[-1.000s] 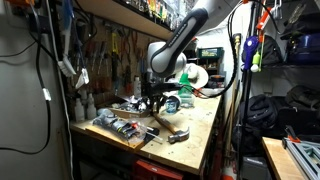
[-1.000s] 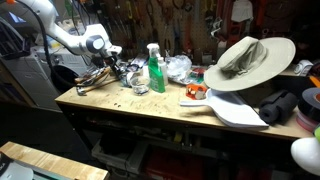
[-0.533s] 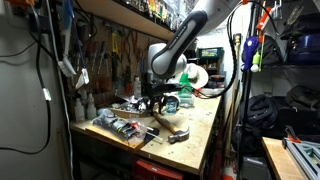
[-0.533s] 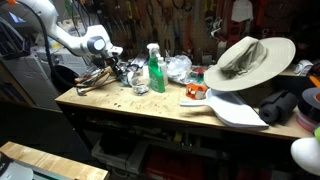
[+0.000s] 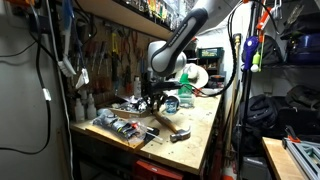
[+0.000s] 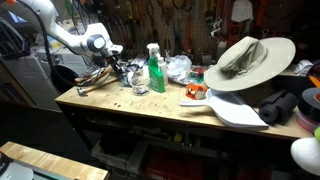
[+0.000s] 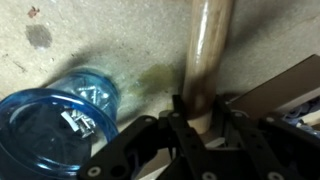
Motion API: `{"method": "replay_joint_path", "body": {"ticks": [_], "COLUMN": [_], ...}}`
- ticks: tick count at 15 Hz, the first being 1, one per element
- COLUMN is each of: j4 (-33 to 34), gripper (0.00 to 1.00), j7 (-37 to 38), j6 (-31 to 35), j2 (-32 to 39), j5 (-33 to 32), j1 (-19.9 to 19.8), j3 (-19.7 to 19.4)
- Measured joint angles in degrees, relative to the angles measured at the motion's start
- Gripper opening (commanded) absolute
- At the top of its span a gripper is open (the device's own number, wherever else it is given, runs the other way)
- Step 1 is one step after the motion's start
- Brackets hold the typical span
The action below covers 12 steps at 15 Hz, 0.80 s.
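In the wrist view my gripper [image 7: 203, 115] is shut on a round wooden handle [image 7: 208, 40] that lies along the workbench top [image 7: 100, 30]; a finger sits on each side of it. A clear blue jar [image 7: 60, 120] with small metal parts inside stands just beside the gripper, close to the handle. In both exterior views the gripper [image 5: 152, 101] [image 6: 120, 72] is low over the bench among tools. The wooden handle [image 5: 166, 120] runs from it towards the bench's front edge.
A green spray bottle [image 6: 155, 70] and a crumpled clear bag [image 6: 178, 68] stand near the gripper. A wide-brimmed hat [image 6: 250, 60] lies further along the bench. A flat tray of tools [image 5: 120, 128] sits at the bench edge. Tools hang on the wall behind.
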Motion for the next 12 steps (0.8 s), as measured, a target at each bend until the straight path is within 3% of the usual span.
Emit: {"method": "replay_joint_path", "body": {"ticks": [12], "j4": [-3.8], "gripper": [0.08], "j7": [2.7], "j6": [-6.4], "j2": [-13.8], "j5": [-5.5], "j1": [2.6], "j3": [0.5]}}
